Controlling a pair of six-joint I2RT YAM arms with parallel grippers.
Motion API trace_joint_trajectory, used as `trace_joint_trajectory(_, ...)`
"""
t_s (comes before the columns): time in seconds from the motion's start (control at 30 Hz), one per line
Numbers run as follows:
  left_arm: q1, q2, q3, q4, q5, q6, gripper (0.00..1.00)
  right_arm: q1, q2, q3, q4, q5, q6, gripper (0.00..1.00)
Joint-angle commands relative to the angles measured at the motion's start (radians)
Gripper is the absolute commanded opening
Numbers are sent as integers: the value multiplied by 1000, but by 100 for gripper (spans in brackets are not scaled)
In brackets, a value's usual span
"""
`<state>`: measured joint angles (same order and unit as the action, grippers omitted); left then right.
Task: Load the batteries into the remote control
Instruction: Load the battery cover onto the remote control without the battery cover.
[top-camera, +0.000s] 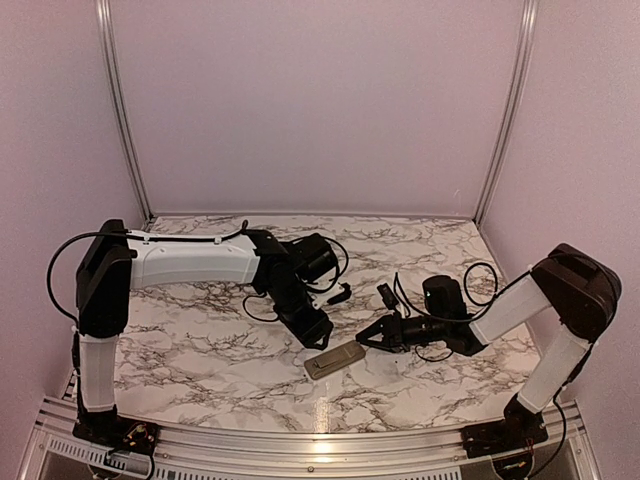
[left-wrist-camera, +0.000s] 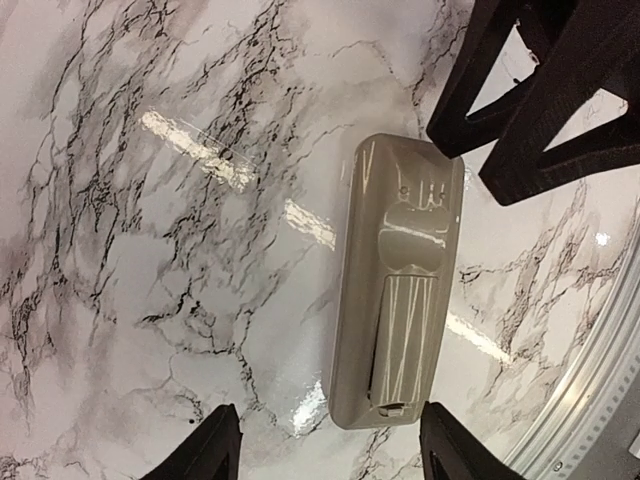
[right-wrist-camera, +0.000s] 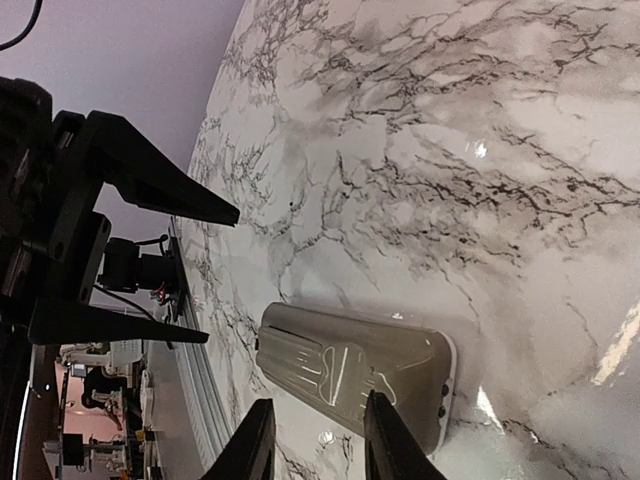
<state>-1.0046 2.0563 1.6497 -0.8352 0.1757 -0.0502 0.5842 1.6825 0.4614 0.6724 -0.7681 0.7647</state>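
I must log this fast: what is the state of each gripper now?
Left gripper: open wide, holding nothing.
Right gripper: slightly open, holding nothing.

The remote control, back up, shows smooth, glossy grey-beige plastic with a ribbed panel on the polished, marble-patterned table. The right gripper is matt black, finely textured plastic; the near-edge rail is brushed metal.

Remote control lies on the table between left arm and right arm.
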Motion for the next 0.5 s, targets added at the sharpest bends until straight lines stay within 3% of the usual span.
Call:
trace_joint_trajectory(0.0,7,-8,-33,32,-9,-8,63,-6,-30,19,-29,15,-19,30)
trace_joint_trajectory(0.47,2,31,-42,42,5,7,61,-9,-28,23,-37,10,-25,29)
